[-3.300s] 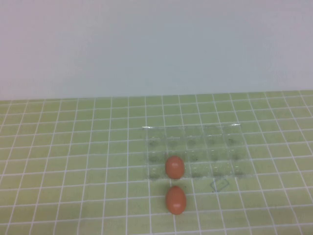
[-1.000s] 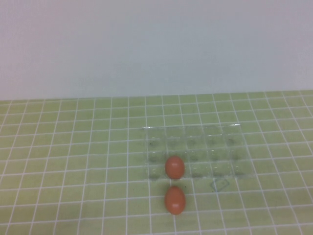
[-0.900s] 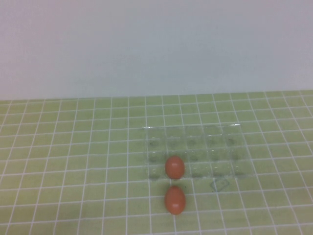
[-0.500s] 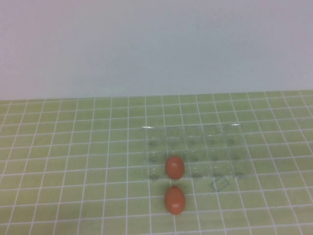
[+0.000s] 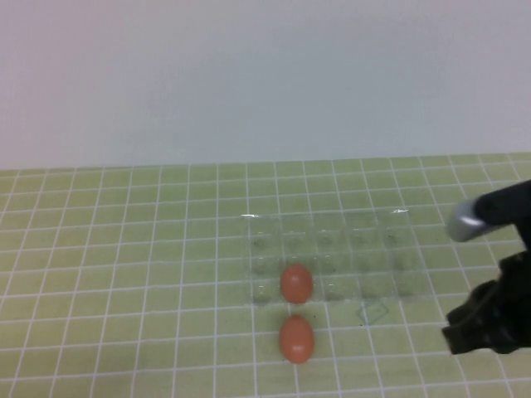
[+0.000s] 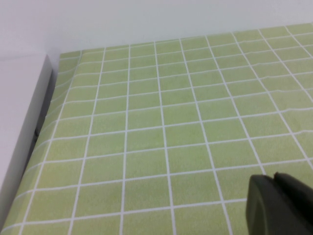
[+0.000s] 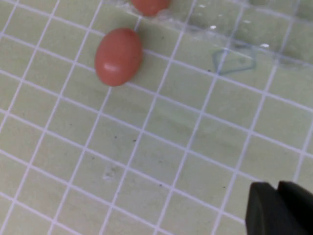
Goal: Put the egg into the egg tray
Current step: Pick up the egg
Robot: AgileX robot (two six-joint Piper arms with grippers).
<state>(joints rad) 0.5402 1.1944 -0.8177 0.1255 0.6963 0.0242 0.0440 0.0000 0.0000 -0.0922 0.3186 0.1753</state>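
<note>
A loose orange-brown egg (image 5: 296,339) lies on the green grid cloth just in front of the clear egg tray (image 5: 390,249). It also shows in the right wrist view (image 7: 118,56). A second like egg (image 5: 295,283) sits in a front-row cup of the tray; its edge shows in the right wrist view (image 7: 149,6). My right gripper (image 5: 465,336) is shut and empty, at the right edge, well right of the loose egg; its tips show in the right wrist view (image 7: 277,188). My left gripper (image 6: 274,178) is shut and empty over bare cloth, out of the high view.
A small clear plastic scrap (image 5: 372,313) lies on the cloth by the tray's front right corner. A white wall (image 6: 19,122) borders the cloth beside the left gripper. A pale wall stands behind the table.
My right arm has come into the high view at the right edge; before it was out of view. The eggs and the tray have not moved.
</note>
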